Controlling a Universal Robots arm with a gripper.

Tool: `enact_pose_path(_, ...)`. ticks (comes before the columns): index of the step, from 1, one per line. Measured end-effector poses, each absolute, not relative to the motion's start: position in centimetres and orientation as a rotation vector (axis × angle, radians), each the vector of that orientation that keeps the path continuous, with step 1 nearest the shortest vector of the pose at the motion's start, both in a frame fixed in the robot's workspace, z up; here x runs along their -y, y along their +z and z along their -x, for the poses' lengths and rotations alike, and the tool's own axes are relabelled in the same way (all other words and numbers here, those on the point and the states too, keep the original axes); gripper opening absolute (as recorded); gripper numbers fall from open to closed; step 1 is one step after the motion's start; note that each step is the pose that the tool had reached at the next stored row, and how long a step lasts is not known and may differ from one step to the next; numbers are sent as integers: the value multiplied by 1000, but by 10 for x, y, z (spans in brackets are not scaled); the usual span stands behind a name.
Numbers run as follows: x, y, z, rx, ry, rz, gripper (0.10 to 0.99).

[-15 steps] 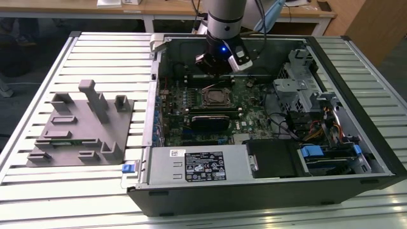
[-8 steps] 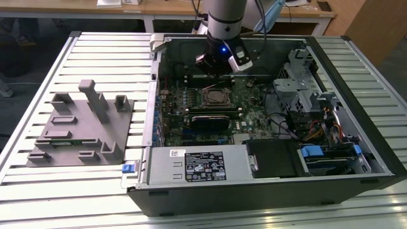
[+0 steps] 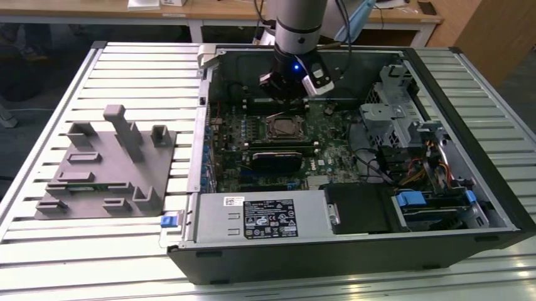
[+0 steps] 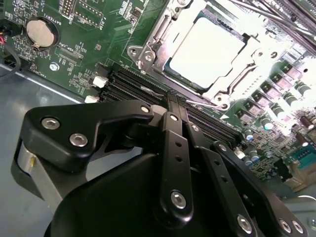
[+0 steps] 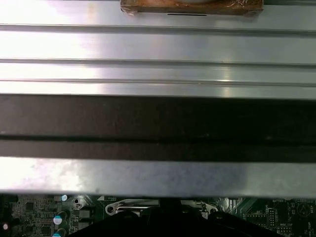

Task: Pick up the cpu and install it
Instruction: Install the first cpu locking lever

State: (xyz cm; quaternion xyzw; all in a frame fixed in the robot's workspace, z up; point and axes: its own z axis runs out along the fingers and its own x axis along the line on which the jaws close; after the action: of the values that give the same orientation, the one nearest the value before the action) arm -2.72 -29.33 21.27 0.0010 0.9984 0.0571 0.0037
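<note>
While seated in socket, cpu, gripper near

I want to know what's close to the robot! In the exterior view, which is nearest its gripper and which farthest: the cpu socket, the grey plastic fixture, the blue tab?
1. cpu socket, just below the gripper, inside the case.
2. Grey plastic fixture, on the exterior view's left.
3. Blue tab, at the case's near left corner.

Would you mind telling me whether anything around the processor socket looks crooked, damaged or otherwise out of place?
Nothing stands out. In the second wrist view the cpu lies flat and square inside the socket frame, with no visible tilt or damage. The gripper sits just above the memory slots beside the socket, holding nothing.
</note>
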Motion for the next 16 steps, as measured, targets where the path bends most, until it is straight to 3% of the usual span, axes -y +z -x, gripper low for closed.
enact_pose_path(16,293,205,20,-3130,179,-3,106)
